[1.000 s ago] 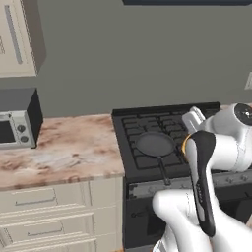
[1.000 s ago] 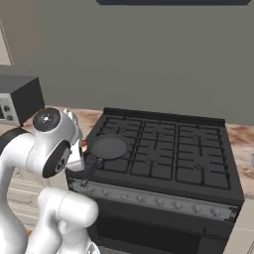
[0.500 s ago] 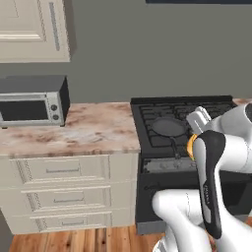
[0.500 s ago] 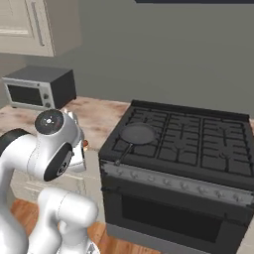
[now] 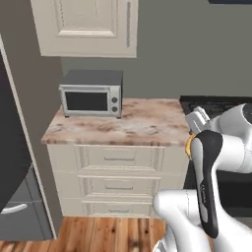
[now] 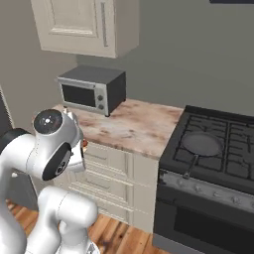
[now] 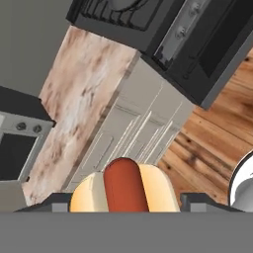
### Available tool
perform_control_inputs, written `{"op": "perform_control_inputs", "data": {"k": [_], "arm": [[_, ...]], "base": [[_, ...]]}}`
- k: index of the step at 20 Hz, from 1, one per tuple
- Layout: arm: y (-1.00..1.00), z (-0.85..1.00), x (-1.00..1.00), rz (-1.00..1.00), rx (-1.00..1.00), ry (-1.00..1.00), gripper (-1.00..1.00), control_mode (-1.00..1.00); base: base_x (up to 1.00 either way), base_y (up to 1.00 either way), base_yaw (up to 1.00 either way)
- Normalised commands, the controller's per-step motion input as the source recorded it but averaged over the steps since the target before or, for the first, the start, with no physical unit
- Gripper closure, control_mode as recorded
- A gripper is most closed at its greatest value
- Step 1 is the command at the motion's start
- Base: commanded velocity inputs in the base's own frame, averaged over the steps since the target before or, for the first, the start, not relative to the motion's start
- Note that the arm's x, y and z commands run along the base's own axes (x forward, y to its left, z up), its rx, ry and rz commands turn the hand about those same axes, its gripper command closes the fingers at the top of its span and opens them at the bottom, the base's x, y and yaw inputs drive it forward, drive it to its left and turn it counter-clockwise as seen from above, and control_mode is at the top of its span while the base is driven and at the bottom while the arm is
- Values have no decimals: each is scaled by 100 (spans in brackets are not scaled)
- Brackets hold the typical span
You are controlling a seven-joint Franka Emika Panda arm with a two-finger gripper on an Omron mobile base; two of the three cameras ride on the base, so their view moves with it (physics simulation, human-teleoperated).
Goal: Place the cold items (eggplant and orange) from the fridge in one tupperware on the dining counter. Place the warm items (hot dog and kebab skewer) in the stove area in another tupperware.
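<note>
In the hand view, the hot dog (image 7: 123, 184), a reddish sausage in a pale tan bun, sits between my two dark finger tips. My gripper (image 7: 124, 201) is shut on it and carries it in the air above the wooden floor, in front of the cream drawers. In the left base view the arm is folded close to the base, with the white hand (image 5: 197, 118) level with the counter's right end. The tupperware, the kebab skewer, the orange, the eggplant and the dining counter are out of view.
A marble counter (image 5: 123, 125) over cream drawers (image 5: 118, 184) carries a silver microwave (image 5: 92, 98) below a wall cabinet (image 5: 86, 27). To the right stands the black stove (image 6: 218, 163) with a dark pan (image 6: 201, 144). A tall dark appliance front (image 5: 12, 162) fills the left edge.
The whole scene has slid to the right, so the camera has moved left: the stove has gone toward the right edge and the microwave counter is now central. The hot dog stays gripped.
</note>
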Motion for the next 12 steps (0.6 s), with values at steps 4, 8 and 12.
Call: {"op": "perform_control_inputs", "data": {"k": [4, 8, 12], "arm": [[0, 0, 0, 0, 0, 0, 100, 100], [0, 0, 0, 0, 0, 0, 100, 100], [0, 0, 0, 0, 0, 0, 100, 100]], "base": [[-75, 64, 14], [-83, 49, 7], [-46, 61, 0]]}}
